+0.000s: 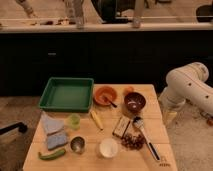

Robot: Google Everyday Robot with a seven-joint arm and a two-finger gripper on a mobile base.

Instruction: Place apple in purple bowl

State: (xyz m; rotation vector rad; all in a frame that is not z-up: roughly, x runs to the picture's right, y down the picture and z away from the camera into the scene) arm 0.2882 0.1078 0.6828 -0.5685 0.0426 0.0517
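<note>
The apple (129,90), small and orange-red, sits on the wooden table (155,125) at its far edge, just behind the purple bowl (142,98). This dark maroon bowl stands right of centre with a pale shiny patch inside. My white arm (187,85) comes in from the right, off the table. At its lower end the gripper (170,116) hangs beside the table's right edge. It is open, holds nothing, and is well to the right of the bowl and the apple.
An orange bowl (102,93) with a dark utensil stands left of the purple bowl, and a green tray (50,89) lies further left. Nearer the front are a yellow banana (96,119), a snack bar (121,127), grapes (131,141), a long spoon (145,135), a white cup (108,147), a metal cup (77,144) and a blue sponge (56,139).
</note>
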